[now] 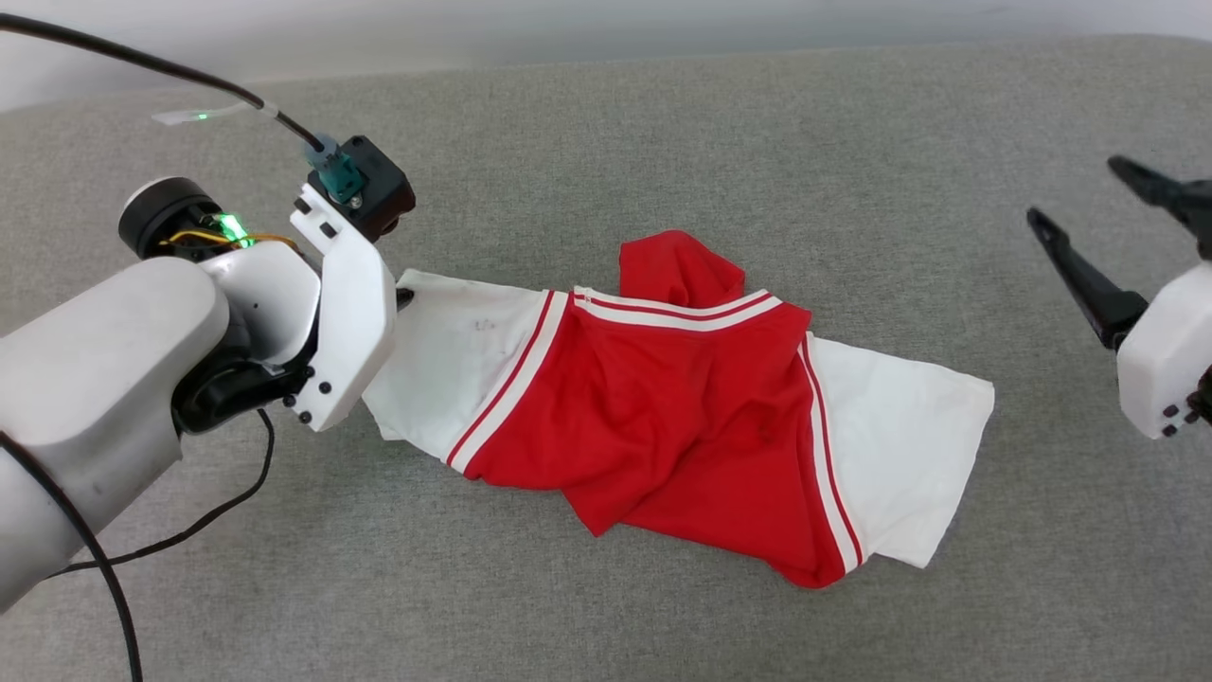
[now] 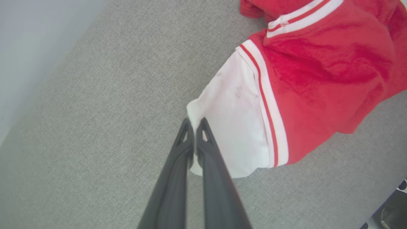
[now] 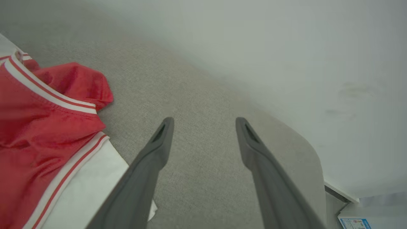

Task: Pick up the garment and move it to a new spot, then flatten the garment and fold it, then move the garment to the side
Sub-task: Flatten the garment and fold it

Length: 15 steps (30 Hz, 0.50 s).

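Head view, mid-frame: you are looking at the garment (image 1: 682,407) lying crumpled on the grey woven surface (image 1: 663,123), stretching from left of centre to right of centre. Its red body is sagging in soft, faintly glossy folds. Two white short sleeves are spreading flatter at either end, each edged with ribbed red-and-white striping. A red flap is poking up behind the striped neckband at the top of the heap.

Left wrist view, centre: the left gripper (image 2: 194,125) is pinching the outer corner of the white sleeve (image 2: 235,127), its long dark fingers pressing together with a sliver of cloth showing between them. In the head view the white wrist bracket (image 1: 346,313) is covering nearly all of those fingers; only a dark tip is peeking out at the sleeve's edge.

The right gripper (image 1: 1079,194) is standing wide open at the right edge of the head view, apart from the cloth, its body getting cut off by the frame. In the right wrist view its tapering matte fingers are framing bare weave, and one is crossing in front of the other sleeve's corner at lower left.

Hard to read:
- faint dark smudges (image 2: 237,92) on the pinched sleeve
- the hem, which is disappearing under the red folds

Around:
- a black cable (image 1: 142,62) is running from the upper left to a boxy black camera module (image 1: 365,185)
- a pale wall (image 3: 286,47) is rising behind the surface
- a blue-and-white printed item (image 3: 354,222) is getting clipped by the lower right corner
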Available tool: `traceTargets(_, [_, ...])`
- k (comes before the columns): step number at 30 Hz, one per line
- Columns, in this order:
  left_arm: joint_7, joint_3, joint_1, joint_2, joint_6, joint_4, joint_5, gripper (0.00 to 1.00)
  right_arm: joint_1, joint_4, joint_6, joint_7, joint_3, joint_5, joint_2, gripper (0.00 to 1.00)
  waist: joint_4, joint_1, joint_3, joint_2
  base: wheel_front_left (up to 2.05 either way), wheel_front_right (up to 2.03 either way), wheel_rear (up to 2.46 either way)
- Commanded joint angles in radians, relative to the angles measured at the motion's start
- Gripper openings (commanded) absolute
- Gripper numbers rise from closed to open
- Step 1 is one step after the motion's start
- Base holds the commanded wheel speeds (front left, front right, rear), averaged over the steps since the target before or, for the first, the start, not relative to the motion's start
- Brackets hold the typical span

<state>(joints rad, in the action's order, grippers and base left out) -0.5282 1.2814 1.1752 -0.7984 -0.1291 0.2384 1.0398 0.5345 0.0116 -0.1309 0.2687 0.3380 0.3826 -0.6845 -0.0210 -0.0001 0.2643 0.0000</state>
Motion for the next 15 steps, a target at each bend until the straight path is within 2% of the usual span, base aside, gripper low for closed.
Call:
traceTargets(1, [0.007, -0.003, -0.002, 0.004, 0.001, -0.002, -0.004, 0.00, 0.030, -0.002, 0.000, 0.056, 0.033, 0.049, -0.028, 1.00, 0.004, 0.0001, 0.005, 0.0000, 0.00, 0.00, 0.00])
traceTargets(5, [0.021, -0.006, 0.009, 0.015, 0.001, -0.007, -0.008, 0.00, 0.090, 0.001, 0.000, 0.341, 0.197, 0.276, -0.144, 1.00, 0.014, 0.0001, 0.021, 0.0000, 0.00, 0.00, 0.00])
traceTargets(7, [0.025, -0.007, 0.015, 0.021, 0.001, -0.009, -0.009, 0.00, 0.132, 0.004, 0.000, 0.451, 0.247, 0.374, -0.180, 1.00, 0.021, 0.0001, 0.032, 0.0000, 0.00, 0.00, 0.00])
traceTargets(10, [0.034, -0.009, 0.023, 0.025, 0.001, -0.011, -0.013, 0.00, 0.168, 0.039, 0.000, 0.550, 0.296, 0.476, -0.185, 1.00, 0.029, 0.0001, 0.052, 0.0000, 0.00, 0.00, 0.00])
traceTargets(15, [0.052, -0.011, 0.047, 0.038, 0.001, -0.013, -0.020, 0.00, 0.235, 0.152, 0.000, 0.663, 0.355, 0.537, -0.154, 1.00, 0.049, 0.0001, 0.092, 0.0000, 0.00, 0.00, 0.00])
